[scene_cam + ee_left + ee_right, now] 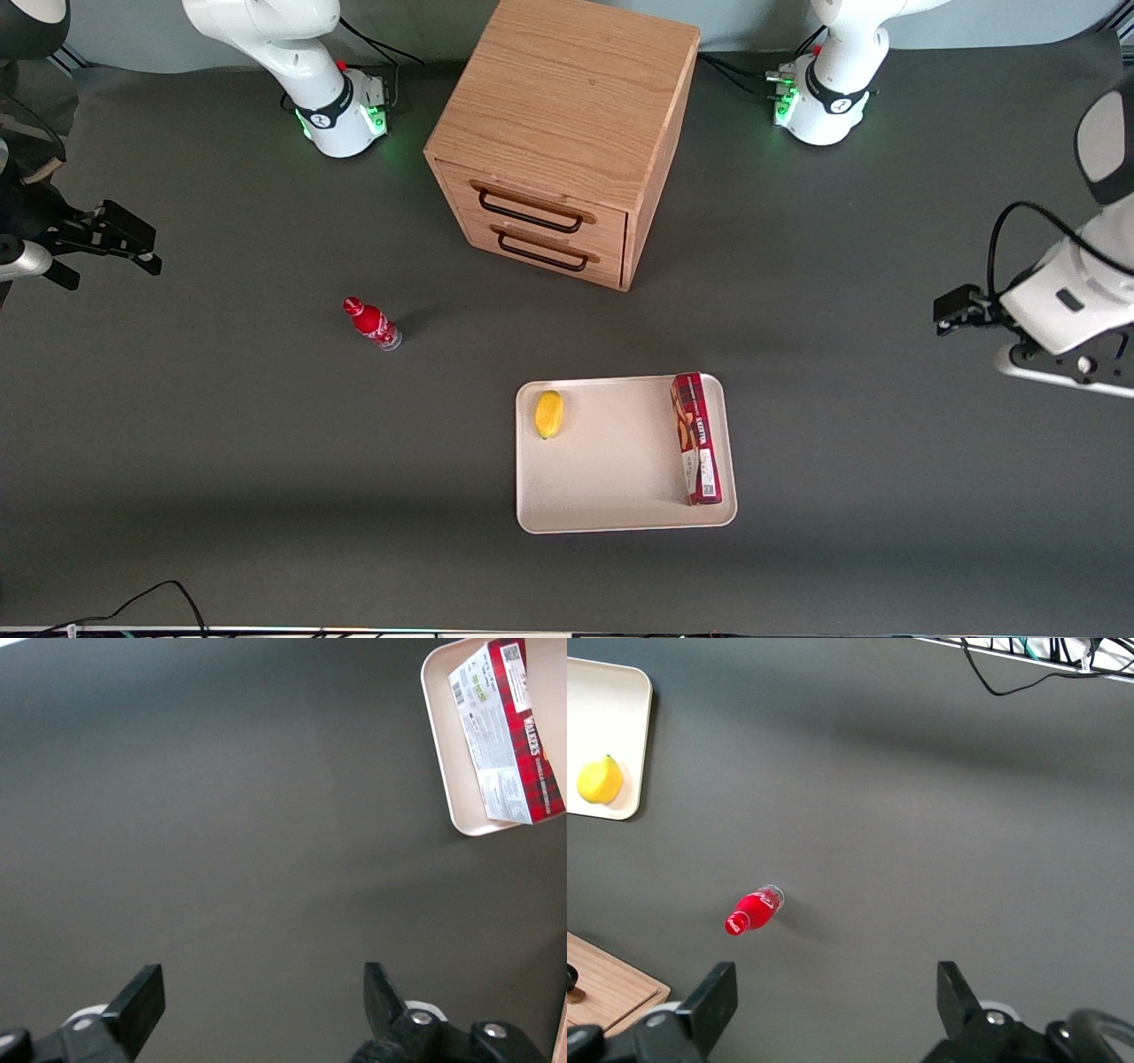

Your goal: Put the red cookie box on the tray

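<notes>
The red cookie box (pixel 696 439) stands along the tray (pixel 611 478) edge: light, stiff cardboard, best pinched across its narrow width. The gripper (pixel 257 1001) hangs over bare desk (pixel 266 461), jaws released.

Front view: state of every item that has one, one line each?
red cookie box: standing on a long narrow side on the tray, along its edge toward the working arm
tray: holds the box and a lemon
lemon: on the tray
red bottle: standing on the table
drawer cabinet: both drawers shut
left gripper: open, empty, above bare table
</notes>
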You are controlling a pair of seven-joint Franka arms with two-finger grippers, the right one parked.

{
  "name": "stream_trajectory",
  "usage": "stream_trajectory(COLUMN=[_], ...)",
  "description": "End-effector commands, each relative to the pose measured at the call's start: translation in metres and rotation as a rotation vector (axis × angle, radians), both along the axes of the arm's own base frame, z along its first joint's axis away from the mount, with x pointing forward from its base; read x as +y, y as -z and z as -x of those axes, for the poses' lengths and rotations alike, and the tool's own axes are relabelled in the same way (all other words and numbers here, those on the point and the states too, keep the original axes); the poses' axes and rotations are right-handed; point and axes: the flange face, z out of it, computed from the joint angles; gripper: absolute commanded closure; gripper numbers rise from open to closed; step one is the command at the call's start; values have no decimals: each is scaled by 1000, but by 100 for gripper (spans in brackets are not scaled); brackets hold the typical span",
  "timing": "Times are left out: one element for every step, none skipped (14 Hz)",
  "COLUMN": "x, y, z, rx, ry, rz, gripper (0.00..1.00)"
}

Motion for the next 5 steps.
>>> stream_trajectory(x=[-7,-8,-8,-4,-2], y=[-20,-23,-29,-38,-46], z=[36,36,36,35,37], rx=[-33,-37,-45,-42,-18], ry=[12,21,30,61,94], rz=[-6,-6,-5,-5,-3], gripper=[0,0,0,0,0])
